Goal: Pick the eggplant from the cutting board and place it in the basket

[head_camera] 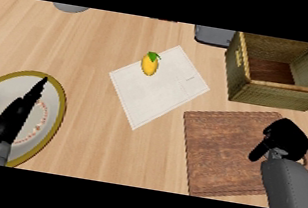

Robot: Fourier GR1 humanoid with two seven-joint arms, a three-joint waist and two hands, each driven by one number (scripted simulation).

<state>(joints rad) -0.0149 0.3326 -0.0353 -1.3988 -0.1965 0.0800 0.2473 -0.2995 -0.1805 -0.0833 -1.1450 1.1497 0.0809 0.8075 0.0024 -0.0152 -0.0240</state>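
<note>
Right robot hand [283, 138] clenched over the cutting board [224, 152], basket [278, 93] just beyond; left robot hand [17, 115] released.

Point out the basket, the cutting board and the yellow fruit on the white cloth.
basket [272, 94]: head view, on its near wall.
cutting board [221, 147]: head view, on its bare wooden top.
yellow fruit [150, 65]: head view, on the middle of its body.

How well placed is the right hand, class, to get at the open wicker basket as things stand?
Probably well placed: the right hand is over the brown wooden cutting board, and the wicker basket stands just beyond the board with its top open and nothing between.
</note>
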